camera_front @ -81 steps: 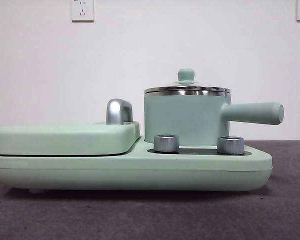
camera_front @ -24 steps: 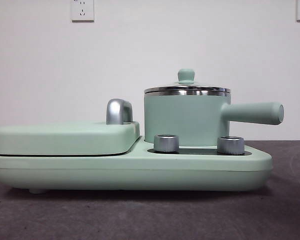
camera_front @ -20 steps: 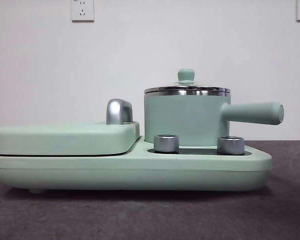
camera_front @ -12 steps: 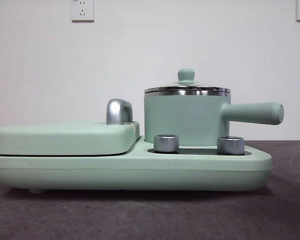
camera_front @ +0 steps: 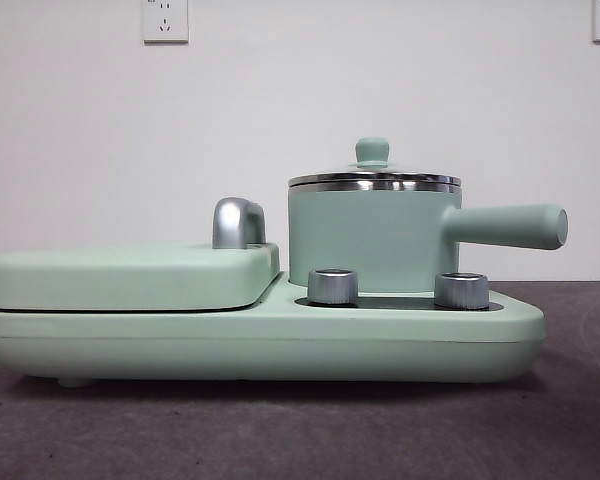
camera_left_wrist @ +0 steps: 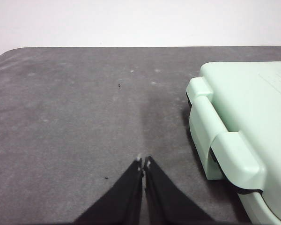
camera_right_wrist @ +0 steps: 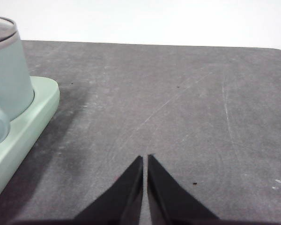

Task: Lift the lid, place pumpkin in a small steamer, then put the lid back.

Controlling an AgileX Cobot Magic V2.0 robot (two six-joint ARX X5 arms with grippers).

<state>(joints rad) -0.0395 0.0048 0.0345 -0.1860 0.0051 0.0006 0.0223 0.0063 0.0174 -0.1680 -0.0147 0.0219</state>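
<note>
The small steamer (camera_front: pixel 370 235), a mint-green pot with a long side handle (camera_front: pixel 505 226), stands on the right part of the mint-green cooker base (camera_front: pixel 260 345). The lid (camera_front: pixel 373 176) with its mint-green knob (camera_front: pixel 372 150) sits shut on the pot. The pot's edge shows in the right wrist view (camera_right_wrist: pixel 7 70). The pumpkin is out of view. My left gripper (camera_left_wrist: pixel 144 162) is shut and empty over bare table beside the cooker's flat end. My right gripper (camera_right_wrist: pixel 144 158) is shut and empty over bare table beside the pot's end. Neither arm shows in the front view.
A wide flat mint-green cover (camera_front: pixel 130 275) with a chrome handle (camera_front: pixel 237 222) fills the cooker's left part; it also shows in the left wrist view (camera_left_wrist: pixel 243 122). Two steel knobs (camera_front: pixel 332 286) (camera_front: pixel 461 290) stand in front of the pot. The table is dark grey.
</note>
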